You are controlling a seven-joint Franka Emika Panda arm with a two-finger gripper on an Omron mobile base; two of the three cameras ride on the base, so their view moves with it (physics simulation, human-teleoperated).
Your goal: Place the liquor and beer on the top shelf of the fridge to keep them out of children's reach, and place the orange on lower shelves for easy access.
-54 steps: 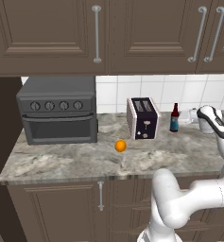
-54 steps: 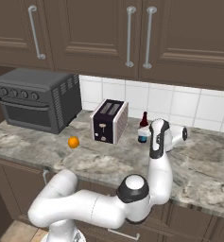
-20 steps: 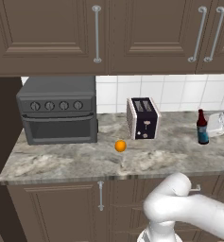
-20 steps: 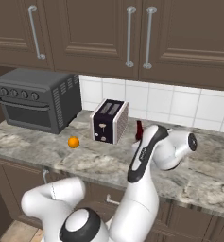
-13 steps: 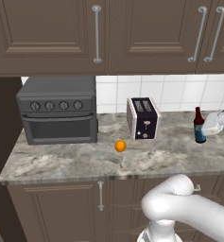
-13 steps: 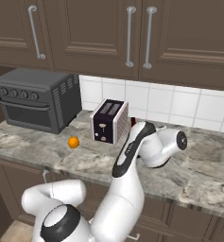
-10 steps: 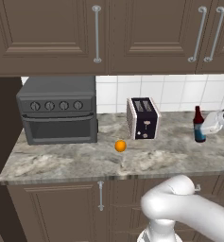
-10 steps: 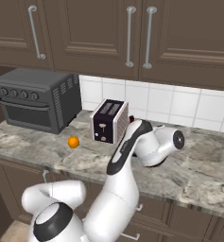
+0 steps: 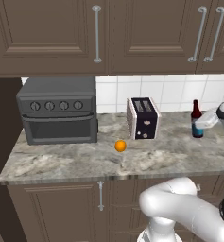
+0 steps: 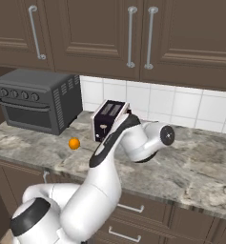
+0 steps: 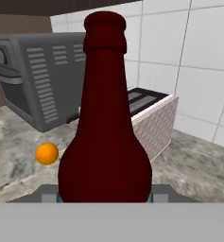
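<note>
Fingers (image 9: 202,124) clamp one beer (image 9: 196,118); one orange (image 9: 120,146), one toaster (image 9: 143,118).

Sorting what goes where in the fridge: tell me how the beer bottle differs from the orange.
The beer bottle is tall, narrow-necked and dark maroon; the orange is a small bright ball. The bottle stands upright between the gripper jaws; the orange lies free on the counter before the toaster. Both are near that toaster.
</note>
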